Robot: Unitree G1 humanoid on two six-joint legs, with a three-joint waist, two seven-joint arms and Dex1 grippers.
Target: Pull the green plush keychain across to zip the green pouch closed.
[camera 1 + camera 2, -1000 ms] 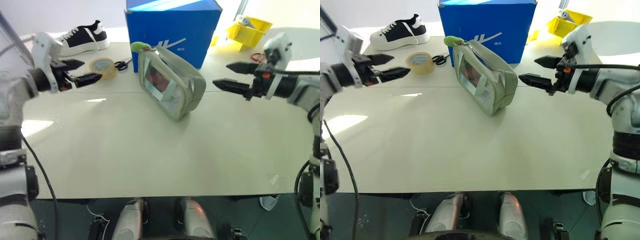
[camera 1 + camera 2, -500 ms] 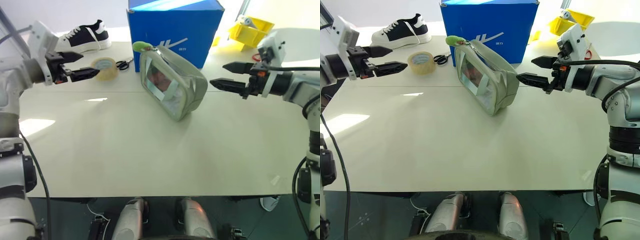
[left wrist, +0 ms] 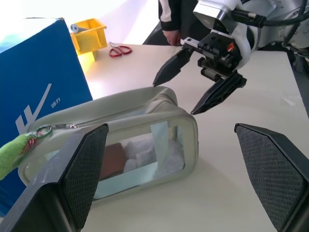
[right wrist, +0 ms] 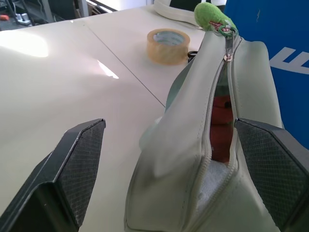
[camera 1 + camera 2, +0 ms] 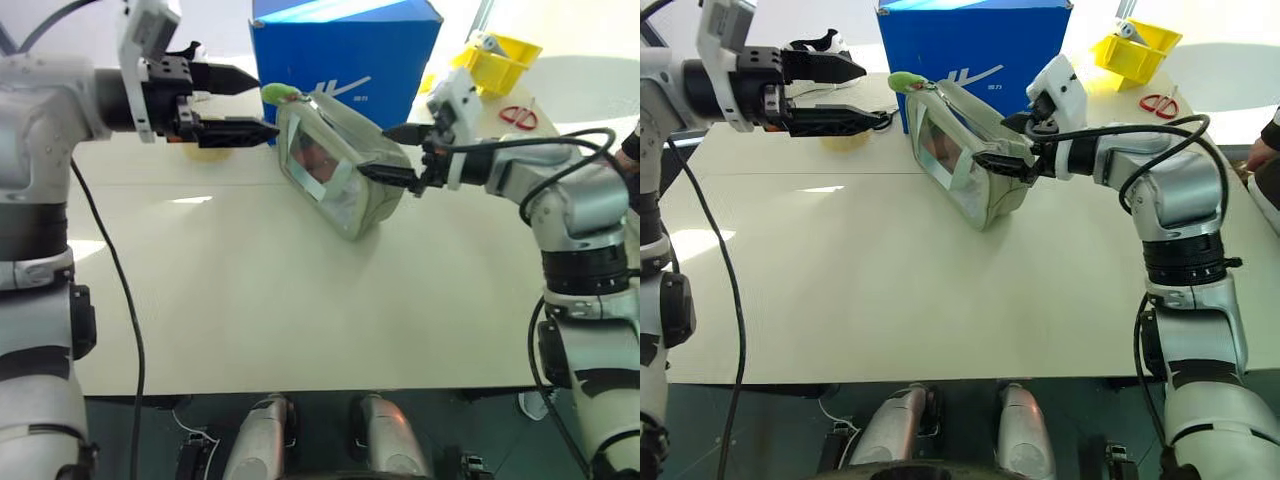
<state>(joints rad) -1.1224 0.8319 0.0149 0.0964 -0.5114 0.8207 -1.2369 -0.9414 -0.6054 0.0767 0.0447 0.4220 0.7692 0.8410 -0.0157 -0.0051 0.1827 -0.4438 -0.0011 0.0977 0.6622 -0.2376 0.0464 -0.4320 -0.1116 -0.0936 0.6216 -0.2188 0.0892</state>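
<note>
Closing in: both claws converging on the green pouch [image 5: 343, 163], neither yet gripping.
Step in hand: approach and bracing, judged from zipper gaping open along the pouch's top edge.
Green pouch: standing on its long edge on the worktop [image 5: 300, 290], just in front of the blue box [image 5: 350, 55], clear window facing the near-left side.
Green plush keychain [image 5: 280, 94]: hanging at the pouch's far end, close to the blue box, fixed to the zipper pull; untouched.
Left claw [image 5: 245, 102]: spread wide, empty, hovering just beside the pouch's far end, tips near the keychain but apart from it.
Right claw [image 5: 398, 153]: spread wide, empty, straddling the pouch's near end, one finger on each side; contact with the fabric not certain.
Other things: tape roll [image 4: 167, 45] lying beyond the pouch near its far end; red scissors [image 5: 515, 115] and yellow bin [image 5: 497, 58] well apart from the pouch, past the blue box.
Next move calls for: right claw pinching the near end to steady the pouch, left claw closing on the keychain, then a steady pull along the zipper line toward the right claw.
Risk: soft pouch tipping or sliding if pulled unbraced.
</note>
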